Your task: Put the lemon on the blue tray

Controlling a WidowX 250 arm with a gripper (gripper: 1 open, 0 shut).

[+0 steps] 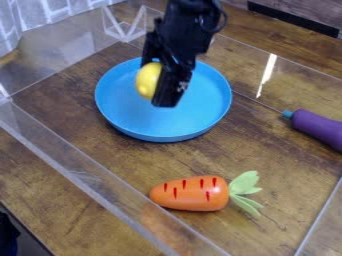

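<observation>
The single camera view shows four loose things on a dark wooden table fenced by a clear plastic wall: one lemon, one blue tray, one orange toy carrot with green leaves, and one purple toy eggplant at the right edge. There is one robot arm, black, coming in from the top of the picture and pointing steeply down with a slight lean. Its gripper hangs over the middle of the tray, its jaws clamped on the lemon, which shows bright yellow on the left side of the black fingers. The lemon sits low over the tray's blue floor; whether it touches the floor cannot be told. The carrot lies near the front, well apart from the tray, and the eggplant lies off to the tray's right.
</observation>
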